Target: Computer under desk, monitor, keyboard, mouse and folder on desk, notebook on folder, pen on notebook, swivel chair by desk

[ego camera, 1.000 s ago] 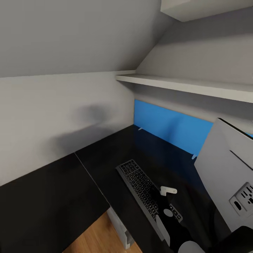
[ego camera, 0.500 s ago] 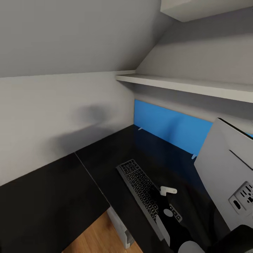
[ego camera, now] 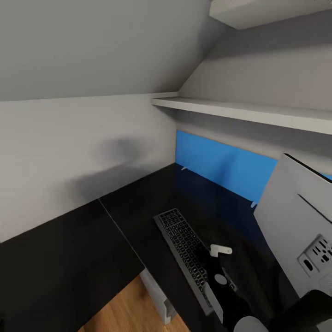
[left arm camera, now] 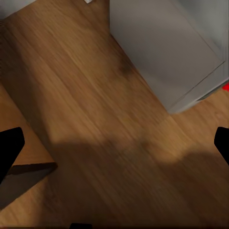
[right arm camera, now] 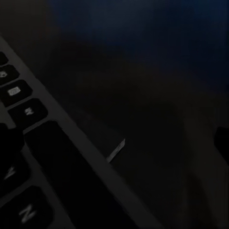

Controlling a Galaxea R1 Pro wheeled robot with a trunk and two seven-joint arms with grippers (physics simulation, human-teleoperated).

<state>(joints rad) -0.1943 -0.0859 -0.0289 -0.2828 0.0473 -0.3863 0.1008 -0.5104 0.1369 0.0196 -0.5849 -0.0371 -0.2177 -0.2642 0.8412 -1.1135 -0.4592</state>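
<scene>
the keyboard (ego camera: 191, 253) has slid slightly along the desk (ego camera: 69, 258) since a moment ago, its near end under the right gripper (ego camera: 216, 269), and the monitor (ego camera: 299, 230) beside it has stayed in place. the right jaws look spread wide, one tip on the keys, gripping nothing. the left gripper (left arm camera: 114, 148) hangs open over the wooden floor (left arm camera: 95, 119). i judge the keyboard is being nudged into place.
</scene>
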